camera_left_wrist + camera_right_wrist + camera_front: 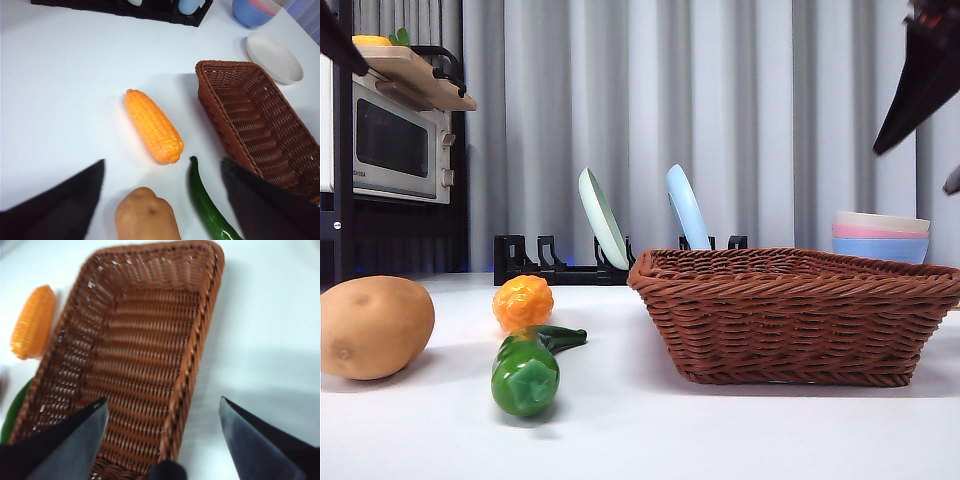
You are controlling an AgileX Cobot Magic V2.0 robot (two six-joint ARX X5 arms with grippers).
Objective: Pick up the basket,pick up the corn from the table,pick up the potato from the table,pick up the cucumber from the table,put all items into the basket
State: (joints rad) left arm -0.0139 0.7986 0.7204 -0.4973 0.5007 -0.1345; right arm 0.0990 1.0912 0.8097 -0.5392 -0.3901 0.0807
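Lying nearest on the white table [740, 430]: glossy green cucumber [527, 372] and smooth tan potato [372, 326], bumpy orange corn [522, 301] behind. Hovering over the reddish-brown wicker basket [145, 360], right gripper [164, 440], jaws spread wide; risking a slip on the sloping rim. Left gripper [162, 200], jaws also spread, above the vegetables. Basket's near end cut off.

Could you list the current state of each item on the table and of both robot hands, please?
basket: upright on the table, nothing inside.
corn: lying on the table, ungrasped.
potato: lying on the table, ungrasped.
cucumber: lying beside the basket, ungrasped.
left hand: open, above the potato and cucumber.
right hand: open, over the basket's rim.
bowls: stacked upright behind the basket.
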